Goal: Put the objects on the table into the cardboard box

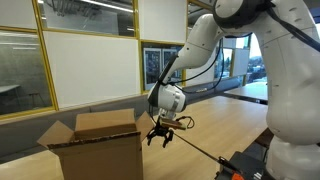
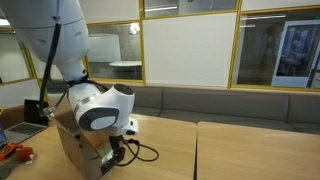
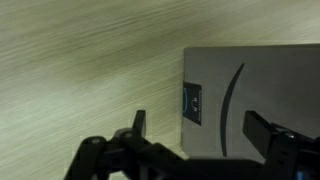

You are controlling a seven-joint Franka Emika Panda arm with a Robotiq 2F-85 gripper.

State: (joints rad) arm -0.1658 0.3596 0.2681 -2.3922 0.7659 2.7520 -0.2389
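An open brown cardboard box (image 1: 95, 148) stands on the wooden table and shows in both exterior views (image 2: 78, 145). My gripper (image 1: 162, 133) hangs just beside the box, low over the table, also seen in an exterior view (image 2: 118, 150). In the wrist view its fingers (image 3: 200, 128) are spread apart with nothing between them. Below them lies a flat grey rectangular thing (image 3: 265, 75) with a small dark label (image 3: 193, 102). A thin dark line (image 3: 232, 95) curves across it. A cable (image 1: 200, 150) runs over the table (image 2: 145, 153).
Black and orange gear (image 1: 245, 165) sits at the table's near corner. A laptop (image 2: 25, 130) and an orange item (image 2: 10, 152) lie beside the box. Bare wooden tabletop (image 3: 90, 70) extends beside the grey thing. A bench and glass walls stand behind.
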